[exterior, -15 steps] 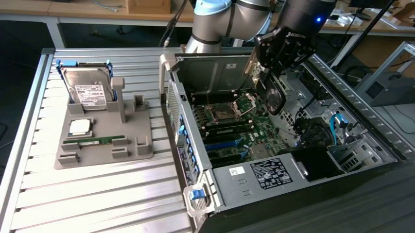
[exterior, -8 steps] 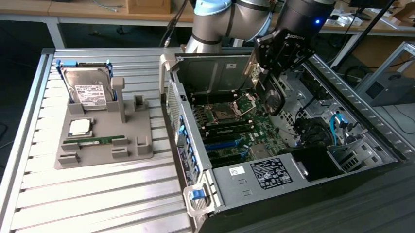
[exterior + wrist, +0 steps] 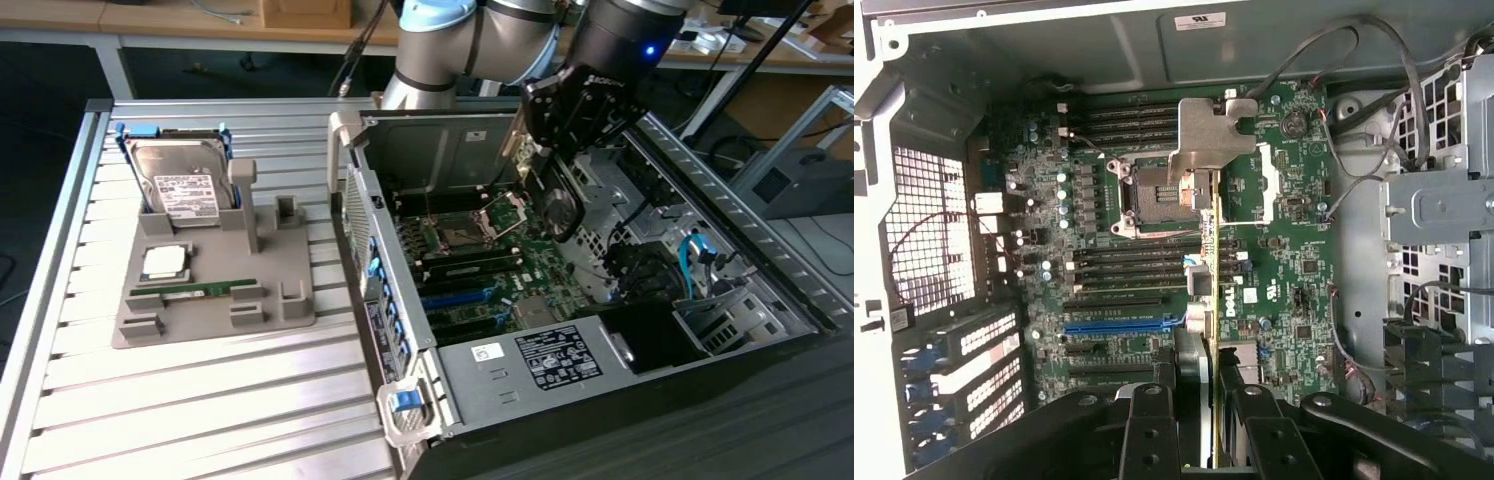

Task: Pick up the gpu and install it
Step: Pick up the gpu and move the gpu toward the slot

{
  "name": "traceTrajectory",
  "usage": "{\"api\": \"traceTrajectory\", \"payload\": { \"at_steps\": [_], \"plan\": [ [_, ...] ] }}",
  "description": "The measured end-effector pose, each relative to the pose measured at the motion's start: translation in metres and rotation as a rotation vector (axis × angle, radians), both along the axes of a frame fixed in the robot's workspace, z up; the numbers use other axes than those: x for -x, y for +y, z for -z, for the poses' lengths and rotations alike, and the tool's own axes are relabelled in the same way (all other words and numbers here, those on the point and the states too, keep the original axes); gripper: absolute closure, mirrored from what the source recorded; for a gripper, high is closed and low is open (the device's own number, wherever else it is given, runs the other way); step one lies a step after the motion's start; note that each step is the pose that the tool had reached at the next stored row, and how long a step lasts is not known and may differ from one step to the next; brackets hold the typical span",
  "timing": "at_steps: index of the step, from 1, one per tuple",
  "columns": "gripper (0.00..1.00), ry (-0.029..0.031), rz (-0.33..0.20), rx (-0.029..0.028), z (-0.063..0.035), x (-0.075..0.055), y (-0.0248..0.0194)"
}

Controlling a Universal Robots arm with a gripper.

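Note:
My gripper (image 3: 554, 135) hangs over the open computer case (image 3: 400, 330), shut on the gpu (image 3: 523, 150). The card hangs on edge below the fingers, over the motherboard (image 3: 514, 265), its silvery bracket toward the CPU socket. In the wrist view the gpu (image 3: 1206, 250) runs edge-on away from my gripper (image 3: 1202, 405), its grey bracket (image 3: 1209, 135) at the far end over the CPU socket (image 3: 1149, 195). The black fingers (image 3: 1149, 420) clamp it on both sides. A blue expansion slot (image 3: 1119, 323) lies beside the card, apart from it.
On the exterior view's left a grey holder (image 3: 214, 290) carries a silver hard drive (image 3: 183, 185), a CPU (image 3: 166, 262) and a green memory stick (image 3: 194, 289). Drive cages and cables (image 3: 667, 270) crowd the case's right side; the case's upright side wall (image 3: 441, 150) stands behind the card.

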State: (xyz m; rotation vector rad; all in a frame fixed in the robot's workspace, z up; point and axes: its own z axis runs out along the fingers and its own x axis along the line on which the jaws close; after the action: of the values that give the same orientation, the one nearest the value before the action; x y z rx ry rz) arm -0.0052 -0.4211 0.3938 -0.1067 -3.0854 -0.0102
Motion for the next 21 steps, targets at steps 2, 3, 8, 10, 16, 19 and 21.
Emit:
{"api": "traceTrajectory", "payload": {
  "at_steps": [2,3,8,10,16,19,21],
  "plan": [
    [0.73,0.0,0.0,-0.0001,0.001,0.0,0.0],
    [0.73,0.0,0.0,-0.0001,0.0015,0.0,0.0],
    [0.73,0.0,0.0,-0.0001,0.004,0.0,0.0],
    [0.73,-0.0001,0.0,-0.0001,0.005,0.0,0.0],
    [0.73,-0.0001,0.0,-0.0001,0.0083,0.0,0.0],
    [0.73,0.0,0.0,-0.0001,0.0099,0.0,0.0],
    [0.73,-0.0001,0.0,-0.0001,0.0112,0.0,0.0]
  ]
}}
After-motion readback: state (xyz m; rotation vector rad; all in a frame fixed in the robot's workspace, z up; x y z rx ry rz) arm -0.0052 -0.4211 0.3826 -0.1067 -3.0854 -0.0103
